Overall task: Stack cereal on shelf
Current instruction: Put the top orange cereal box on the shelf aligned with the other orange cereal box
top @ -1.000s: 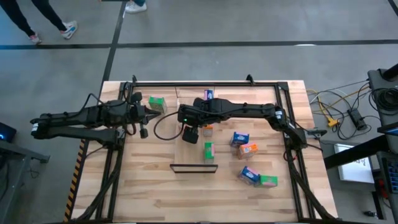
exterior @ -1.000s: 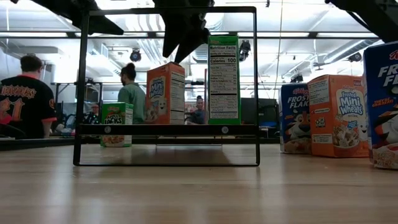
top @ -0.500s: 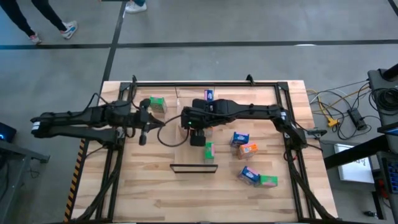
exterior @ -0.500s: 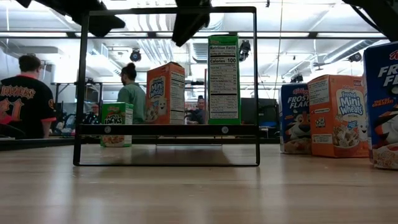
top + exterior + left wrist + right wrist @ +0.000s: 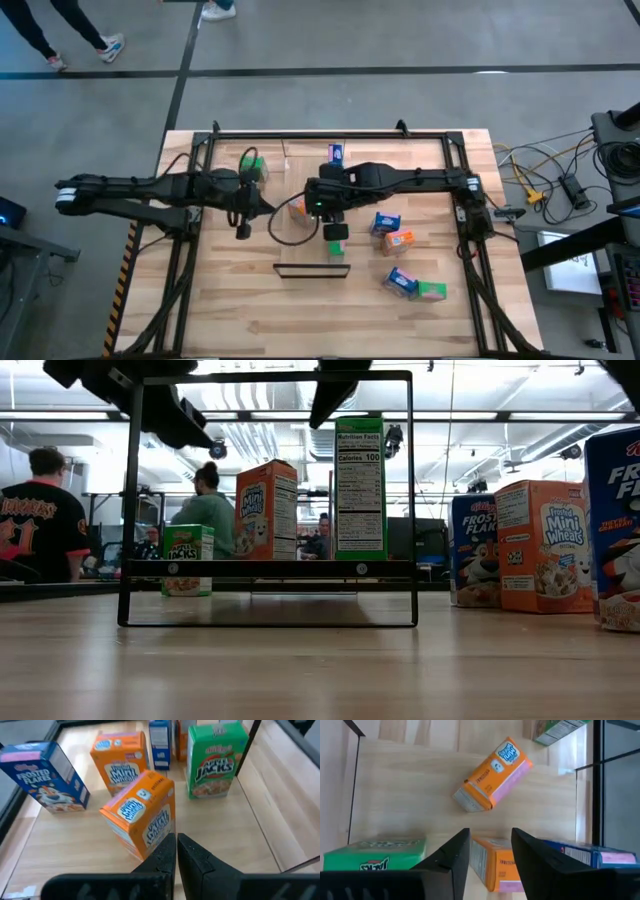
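Note:
My left gripper (image 5: pixel 243 230) (image 5: pixel 176 842) is shut. It hangs left of an orange cereal box (image 5: pixel 298 208) (image 5: pixel 140 815) with a gap between them. My right gripper (image 5: pixel 335 230) (image 5: pixel 490 845) is open and holds nothing. It hovers high (image 5: pixel 335 390) above an upright green box (image 5: pixel 336 243) (image 5: pixel 358 488) and a second orange box (image 5: pixel 492 865). The shelf (image 5: pixel 311 268) (image 5: pixel 270 569) is a dark frame standing near the table's front. Some boxes stand on its raised board; the others rest on the tabletop behind and to the right of it.
A green box (image 5: pixel 252 165) and a blue box (image 5: pixel 335 152) stand toward the far edge. To the right are blue (image 5: pixel 385 222), orange (image 5: pixel 398 241), blue (image 5: pixel 400 282) and green (image 5: pixel 432 291) boxes. A dark rail frame (image 5: pixel 330 133) rims the table. People stand in the room beyond.
My right gripper has gone toward the table's right edge and a little up, away from the orange box, and now stands over the green box. My left gripper has reached toward the right and dipped lower, nearer the orange box. No box has moved.

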{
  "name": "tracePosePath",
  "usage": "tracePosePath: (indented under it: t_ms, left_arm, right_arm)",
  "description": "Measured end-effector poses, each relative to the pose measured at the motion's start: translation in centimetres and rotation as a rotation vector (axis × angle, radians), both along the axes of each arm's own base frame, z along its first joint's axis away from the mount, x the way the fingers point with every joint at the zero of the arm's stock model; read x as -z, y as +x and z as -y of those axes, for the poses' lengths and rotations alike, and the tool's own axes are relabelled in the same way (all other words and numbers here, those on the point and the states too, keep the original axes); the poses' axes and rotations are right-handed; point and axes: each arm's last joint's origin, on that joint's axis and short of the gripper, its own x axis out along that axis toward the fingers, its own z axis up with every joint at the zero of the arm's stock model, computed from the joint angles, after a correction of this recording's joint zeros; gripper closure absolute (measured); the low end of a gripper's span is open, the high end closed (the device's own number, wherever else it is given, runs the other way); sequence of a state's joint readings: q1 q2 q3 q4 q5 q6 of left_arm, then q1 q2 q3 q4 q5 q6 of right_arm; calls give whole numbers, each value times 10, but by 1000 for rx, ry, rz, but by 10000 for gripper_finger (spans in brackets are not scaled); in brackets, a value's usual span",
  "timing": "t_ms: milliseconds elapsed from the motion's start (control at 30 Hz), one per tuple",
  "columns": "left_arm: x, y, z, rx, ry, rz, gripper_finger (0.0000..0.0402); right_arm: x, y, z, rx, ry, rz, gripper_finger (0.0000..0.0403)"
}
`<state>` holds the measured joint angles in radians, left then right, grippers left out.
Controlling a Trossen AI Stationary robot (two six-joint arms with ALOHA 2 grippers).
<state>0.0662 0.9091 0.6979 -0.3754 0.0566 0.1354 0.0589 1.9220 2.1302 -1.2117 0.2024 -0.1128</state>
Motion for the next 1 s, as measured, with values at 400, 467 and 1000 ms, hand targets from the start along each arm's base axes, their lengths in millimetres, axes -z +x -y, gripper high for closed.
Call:
tracePosePath:
  t_ms: [400,467,1000]
  left_arm:
    - [26,28,-2,25,23,-114,401]
    - [28,34,-2,24,25,-91,401]
    - [54,75,-8,-43,75,-40,401]
  right_arm:
    - [22,-53,3,-49,-18,340,293]
    - [26,-63,4,-48,-17,396,299]
    - [58,-118,6,-75,-39,585,334]
